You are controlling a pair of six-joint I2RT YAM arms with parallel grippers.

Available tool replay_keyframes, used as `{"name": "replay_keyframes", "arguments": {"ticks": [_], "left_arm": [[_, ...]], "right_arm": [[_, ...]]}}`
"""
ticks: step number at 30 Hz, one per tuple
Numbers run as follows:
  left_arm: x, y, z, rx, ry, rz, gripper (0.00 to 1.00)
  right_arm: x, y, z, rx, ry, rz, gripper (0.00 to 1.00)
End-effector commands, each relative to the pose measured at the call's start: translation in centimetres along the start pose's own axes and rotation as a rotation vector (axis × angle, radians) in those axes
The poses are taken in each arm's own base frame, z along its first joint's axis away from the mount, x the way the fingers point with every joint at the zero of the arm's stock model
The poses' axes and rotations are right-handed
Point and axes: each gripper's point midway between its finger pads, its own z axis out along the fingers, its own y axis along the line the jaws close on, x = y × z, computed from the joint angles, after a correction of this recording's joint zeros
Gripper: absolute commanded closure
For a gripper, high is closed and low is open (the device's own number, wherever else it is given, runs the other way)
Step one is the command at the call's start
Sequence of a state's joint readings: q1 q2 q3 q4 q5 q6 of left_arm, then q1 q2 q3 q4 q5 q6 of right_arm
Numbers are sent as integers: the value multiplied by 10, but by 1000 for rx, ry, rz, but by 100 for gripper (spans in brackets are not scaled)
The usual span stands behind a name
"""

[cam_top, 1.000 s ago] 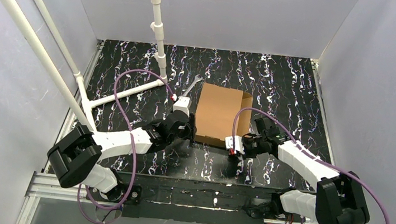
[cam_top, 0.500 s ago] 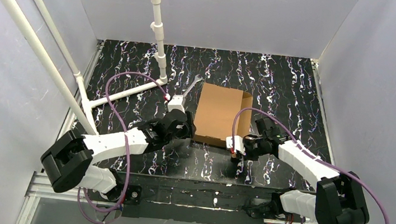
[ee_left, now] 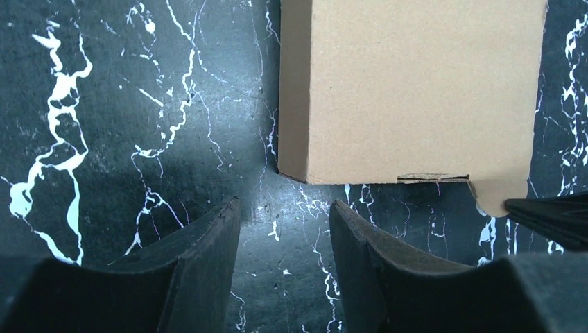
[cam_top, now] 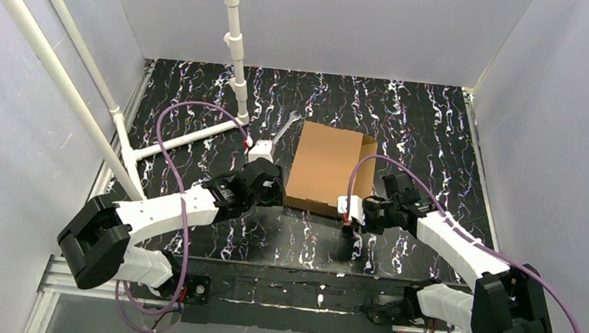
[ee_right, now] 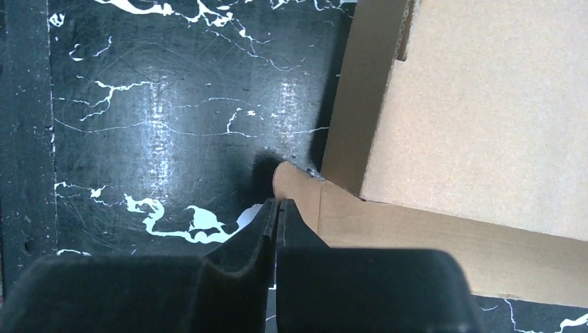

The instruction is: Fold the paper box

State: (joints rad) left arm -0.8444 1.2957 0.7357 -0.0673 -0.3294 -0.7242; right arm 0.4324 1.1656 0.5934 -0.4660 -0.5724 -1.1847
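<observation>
Grippers first: left gripper (ee_left: pixel 284 208) sat just short of 7 o'clock corner of paper box (cam_top: pixel 325 166), jaws wide apart, holding nothing. Right gripper (ee_right: pixel 277 205) was at 5 o'clock corner, jaws pressed together, nothing seen between them, tip against loose tab (ee_right: pixel 298 191). Box was mid-table, lid down. Versus a second earlier, box had twisted slightly clockwise and right gripper had crept in. My guess: tab got shoved, not tucked. Wrench (cam_top: pixel 283 129) lay beyond, at 11 o'clock.

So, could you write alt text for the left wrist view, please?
The paper box, brown cardboard with its lid down, fills the upper right on a black marbled table. The left gripper, open and empty, points at its near corner.
</observation>
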Motion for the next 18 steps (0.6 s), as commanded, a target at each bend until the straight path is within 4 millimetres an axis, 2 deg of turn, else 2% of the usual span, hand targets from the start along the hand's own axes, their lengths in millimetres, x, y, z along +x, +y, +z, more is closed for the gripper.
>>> {"name": "replay_keyframes", "arguments": {"ticks": [1, 5, 12, 18], "left_arm": [[-19, -11, -7, 69, -44, 86, 51], [-20, -9, 2, 44, -27, 131, 50], [-14, -10, 19, 12, 27, 193, 47], [-21, -25, 26, 87, 11, 174, 30]], "right_arm": [[1, -17, -8, 74, 22, 32, 94], [5, -18, -9, 87, 27, 53, 99], [13, -17, -9, 90, 47, 78, 99], [18, -14, -10, 84, 48, 99, 99]]}}
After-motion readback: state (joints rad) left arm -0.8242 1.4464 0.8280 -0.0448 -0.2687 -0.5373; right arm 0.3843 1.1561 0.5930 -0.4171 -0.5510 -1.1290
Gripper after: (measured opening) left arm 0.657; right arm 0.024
